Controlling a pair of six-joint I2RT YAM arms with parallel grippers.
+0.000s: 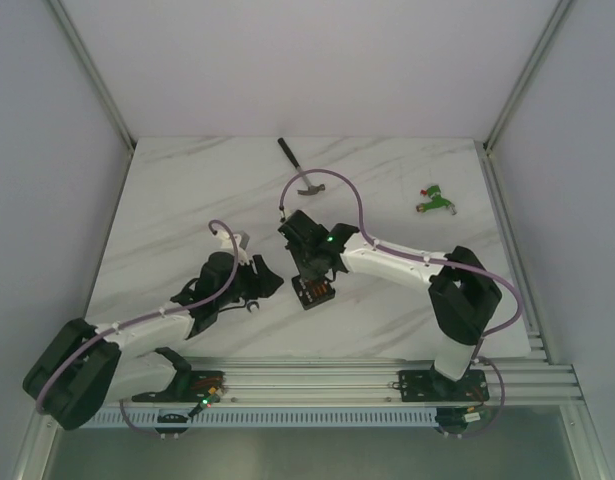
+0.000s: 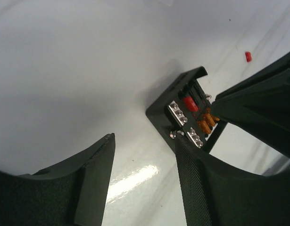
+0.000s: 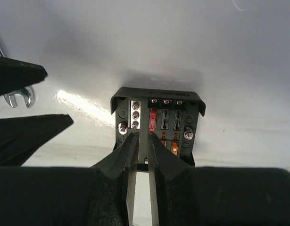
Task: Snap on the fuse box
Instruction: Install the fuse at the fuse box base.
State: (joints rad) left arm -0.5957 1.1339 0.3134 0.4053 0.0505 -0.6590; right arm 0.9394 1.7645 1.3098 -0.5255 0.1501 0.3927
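Observation:
The fuse box (image 1: 315,292) is a small black square box lying on the white table, red and orange fuses showing in its top (image 3: 159,123). My right gripper (image 3: 141,136) hovers over the box's middle, its jaws a narrow slit apart with nothing held; in the top view it (image 1: 309,272) covers the box's far edge. My left gripper (image 2: 145,141) stands open just left of the box (image 2: 189,110), only bare table between its fingers. Its right finger (image 2: 192,174) is close to the box's near corner. From above, the left gripper (image 1: 269,282) is beside the box.
A black-handled tool (image 1: 295,165) lies at the back centre. A green-and-red connector piece (image 1: 436,200) sits at the back right. One tiny loose red fuse (image 2: 248,56) lies beyond the box. A silver wrench end (image 3: 20,98) rests by the left gripper. Aluminium rails (image 1: 337,380) line the near edge.

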